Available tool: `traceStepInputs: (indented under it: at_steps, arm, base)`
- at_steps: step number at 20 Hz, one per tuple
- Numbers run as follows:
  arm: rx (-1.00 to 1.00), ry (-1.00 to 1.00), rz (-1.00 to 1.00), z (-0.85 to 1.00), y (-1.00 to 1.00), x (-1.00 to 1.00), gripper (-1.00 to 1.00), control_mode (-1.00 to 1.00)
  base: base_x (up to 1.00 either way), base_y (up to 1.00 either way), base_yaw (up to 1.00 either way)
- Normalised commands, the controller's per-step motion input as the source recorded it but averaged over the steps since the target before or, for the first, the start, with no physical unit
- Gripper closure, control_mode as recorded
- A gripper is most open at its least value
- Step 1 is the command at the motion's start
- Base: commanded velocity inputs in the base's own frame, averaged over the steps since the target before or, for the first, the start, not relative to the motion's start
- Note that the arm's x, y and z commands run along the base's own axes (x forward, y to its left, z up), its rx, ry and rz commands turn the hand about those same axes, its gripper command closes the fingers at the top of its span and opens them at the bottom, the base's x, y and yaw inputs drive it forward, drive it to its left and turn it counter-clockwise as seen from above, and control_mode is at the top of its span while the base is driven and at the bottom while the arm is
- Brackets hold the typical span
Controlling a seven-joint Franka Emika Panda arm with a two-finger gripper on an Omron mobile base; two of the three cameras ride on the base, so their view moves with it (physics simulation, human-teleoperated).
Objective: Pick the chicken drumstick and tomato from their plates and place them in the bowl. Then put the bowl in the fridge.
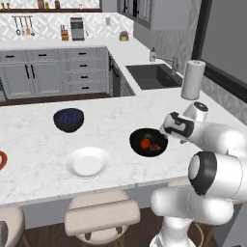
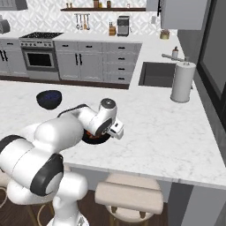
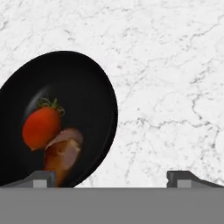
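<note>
Tomato (image 1: 145, 143) and chicken drumstick (image 1: 155, 147) lie in the black bowl (image 1: 136, 136).

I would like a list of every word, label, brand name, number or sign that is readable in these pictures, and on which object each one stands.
None: no readable text in any view.
The black bowl, tomato and drumstick are unmarked.
The white plate, blue bowl and paper towel roll are plain.
The small items on the back counter are too small to tell.
</note>
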Motion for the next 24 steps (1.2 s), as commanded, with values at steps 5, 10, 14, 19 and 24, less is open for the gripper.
traceStepInputs:
  at_steps: [5, 10, 14, 19, 24]
  arm:
    - [0.0, 0.03, 0.0, -0.31, 0.03, 0.35, -1.0, -1.0]
    - [0.0, 0.03, 0.0, -0.4, 0.0, 0.21, -1.0, -1.0]
    - [0.0, 0.01, 0.0, -0.42, 0.01, 0.18, -1.0, -1.0]
    - [0.0, 0.0, 0.0, -0.43, 0.09, 0.26, 1.0, -1.0]
    - [0.0, 0.0, 0.0, -0.34, 0.25, 0.27, 1.0, -1.0]
  base:
    - [0.0, 0.0, 0.0]
    - [0.0, 0.0, 0.0]
    - [0.0, 0.0, 0.0]
    - [0.0, 0.0, 0.0]
    - [0.0, 0.0, 0.0]
